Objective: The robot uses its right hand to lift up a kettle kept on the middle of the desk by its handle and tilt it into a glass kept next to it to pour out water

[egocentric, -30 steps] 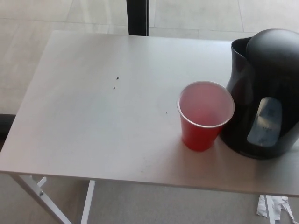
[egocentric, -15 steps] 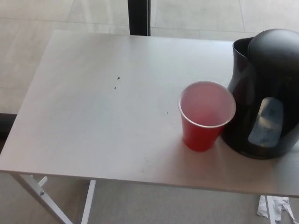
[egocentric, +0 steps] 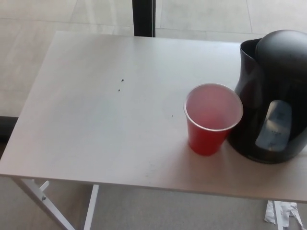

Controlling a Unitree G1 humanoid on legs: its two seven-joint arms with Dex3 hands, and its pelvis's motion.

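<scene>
From my station I see the head view, and neither robot hand is in the picture, so I cannot tell whether they are released, clenched or grasping something.

On the left, under the bench (egocentric: 96, 110), 2 white legs (egocentric: 43, 199) go down to a grey floor. The bench top is pale and plain, and it takes most of the picture. On its left-middle part there are 2 small dark specks (egocentric: 121, 85), one just below the other. Behind the far edge a dark vertical post (egocentric: 143, 17) stands against pale floor tiles.

More to the right, a red cup (egocentric: 211, 120) stands upright on the bench, near the front edge. Its inside looks pale pink and I see no liquid in it. Just beside it, to the right, the black kettle (egocentric: 271, 96) stands upright on the bench, and the 2 seem to touch or nearly touch. The kettle lid is closed, a grey window (egocentric: 273, 125) shows on its side, and its right part is cut by the picture edge.

At the bottom right, some white crumpled paper (egocentric: 283, 213) lies on the floor.
</scene>
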